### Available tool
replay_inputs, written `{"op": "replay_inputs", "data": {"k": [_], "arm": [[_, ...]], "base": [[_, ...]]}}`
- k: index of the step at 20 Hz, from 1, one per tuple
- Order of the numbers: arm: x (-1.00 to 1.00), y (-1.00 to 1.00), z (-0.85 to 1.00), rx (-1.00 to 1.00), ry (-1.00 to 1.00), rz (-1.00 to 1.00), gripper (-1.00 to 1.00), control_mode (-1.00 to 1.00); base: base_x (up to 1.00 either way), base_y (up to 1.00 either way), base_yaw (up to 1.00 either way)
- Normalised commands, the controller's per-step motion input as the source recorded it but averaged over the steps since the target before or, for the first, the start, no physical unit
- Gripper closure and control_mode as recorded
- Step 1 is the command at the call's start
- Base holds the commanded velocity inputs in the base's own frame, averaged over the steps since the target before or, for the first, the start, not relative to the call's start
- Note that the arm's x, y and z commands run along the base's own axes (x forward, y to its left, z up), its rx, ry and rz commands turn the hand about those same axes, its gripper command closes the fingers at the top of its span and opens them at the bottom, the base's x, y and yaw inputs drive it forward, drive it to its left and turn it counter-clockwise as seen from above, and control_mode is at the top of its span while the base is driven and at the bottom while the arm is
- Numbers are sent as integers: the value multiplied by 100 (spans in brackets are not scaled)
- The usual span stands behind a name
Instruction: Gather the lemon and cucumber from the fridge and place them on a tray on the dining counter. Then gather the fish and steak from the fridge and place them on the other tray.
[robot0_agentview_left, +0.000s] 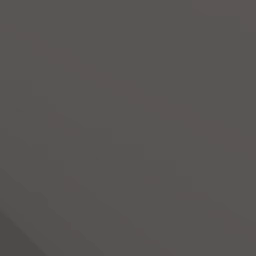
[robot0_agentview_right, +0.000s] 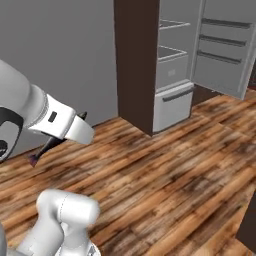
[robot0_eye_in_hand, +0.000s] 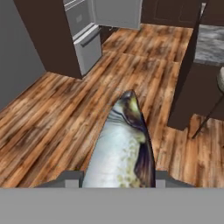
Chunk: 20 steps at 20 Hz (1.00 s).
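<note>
Fish clamped in the gripper, head pointing out over the wood floor, fridge standing open across the room, dark cabinet panel beside it, counter corner at right, fingertips barely showing.

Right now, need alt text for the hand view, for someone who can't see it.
A silvery, speckled fish with a dark back is held in the gripper and points away over a wood plank floor. Beyond it, at upper left, the grey fridge stands with its door open; a dark counter base rises at right.
</note>
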Motion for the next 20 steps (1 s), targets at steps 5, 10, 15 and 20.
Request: {"op": "replay_inputs", "data": {"k": [5,10,15,20], "arm": [[0,0,0,0,0,0,100,100],[0,0,0,0,0,0,100,100],[0,0,0,0,0,0,100,100],[0,0,0,0,0,0,100,100]], "base": [[2,-60,-39],[10,-63,-38],[39,-60,-38],[70,-70,-32]]}}
